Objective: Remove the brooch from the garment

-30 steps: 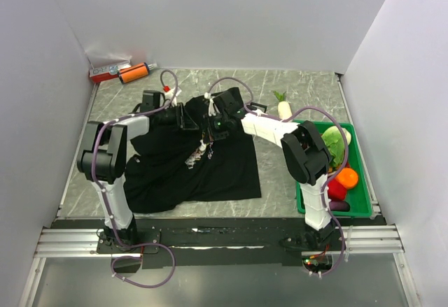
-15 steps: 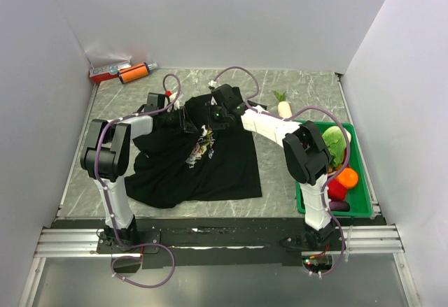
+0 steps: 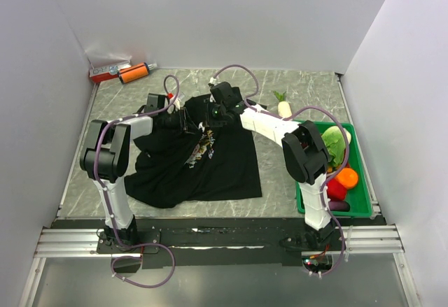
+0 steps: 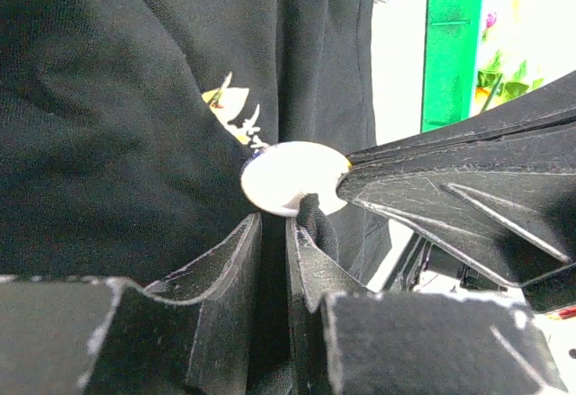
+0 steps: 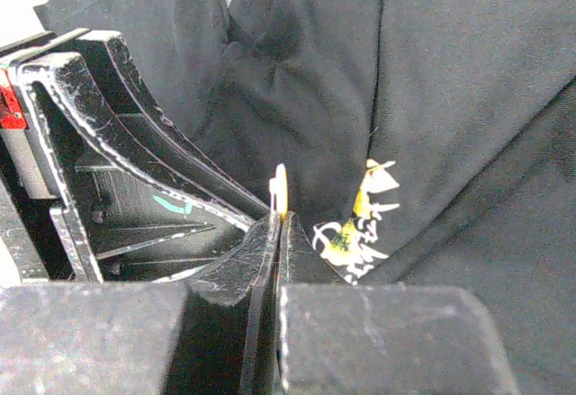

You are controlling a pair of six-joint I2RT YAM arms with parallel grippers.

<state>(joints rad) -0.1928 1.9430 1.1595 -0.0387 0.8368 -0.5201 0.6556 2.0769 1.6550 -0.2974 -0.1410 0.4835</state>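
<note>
Left wrist view: the brooch (image 4: pixel 292 177) faces the lens as a pale disc against the shirt (image 4: pixel 108 125); the right gripper (image 4: pixel 347 174) is clamped on its rim, and the left gripper (image 4: pixel 273 237) sits just below with its jaws a thin slit apart, cloth between them or not I cannot tell. Right wrist view: same brooch edge-on, a thin sliver standing out of the closed fingertips; the top view shows it as a small white spot between the two grippers over the shirt's upper part. Shirt print yellow and white, too blurred to read; grey marbled table (image 3: pixel 301 90), white walls (image 3: pixel 210 20), green tray (image 3: pixel 334 213) at right.
</note>
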